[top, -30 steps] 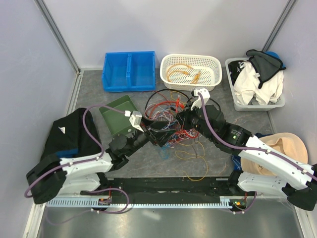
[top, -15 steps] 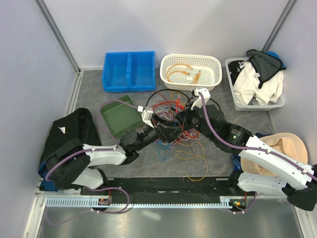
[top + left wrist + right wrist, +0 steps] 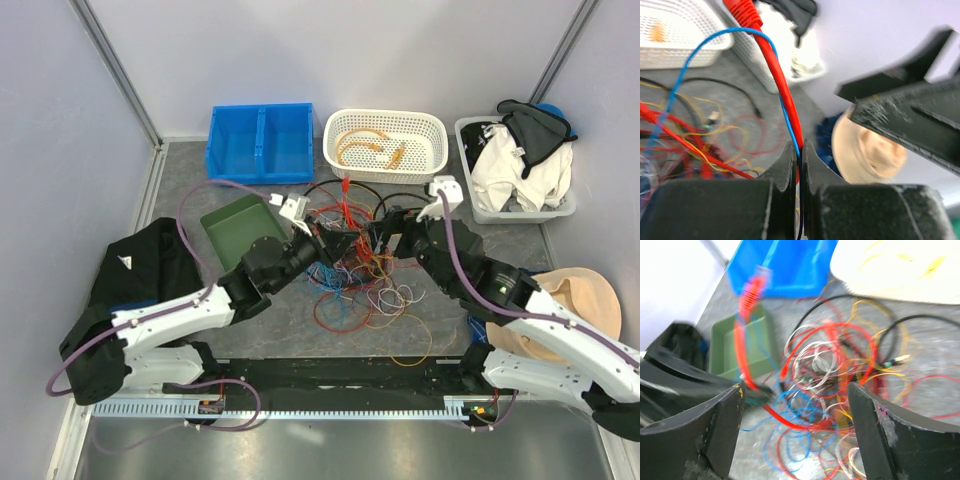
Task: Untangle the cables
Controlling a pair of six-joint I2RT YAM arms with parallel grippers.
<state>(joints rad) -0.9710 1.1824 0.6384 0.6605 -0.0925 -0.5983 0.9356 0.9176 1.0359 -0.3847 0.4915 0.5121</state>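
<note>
- At mid-table, the cables (image 3: 355,285) lie tangled beside the green tray (image 3: 232,222); behind, the white basket (image 3: 385,116) holds yellow-orange cables (image 3: 362,146), and the grey bin (image 3: 520,214) holds clothes (image 3: 512,158).
- My left pincer (image 3: 799,162) clamps a red cable (image 3: 782,85) and a blue wire (image 3: 715,36); my right pincer (image 3: 795,390) gapes wide, facing the tangle.

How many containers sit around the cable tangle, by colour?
Blue bin: 1
White basket: 1
Grey bin: 1
Green tray: 1
Total: 4
</note>
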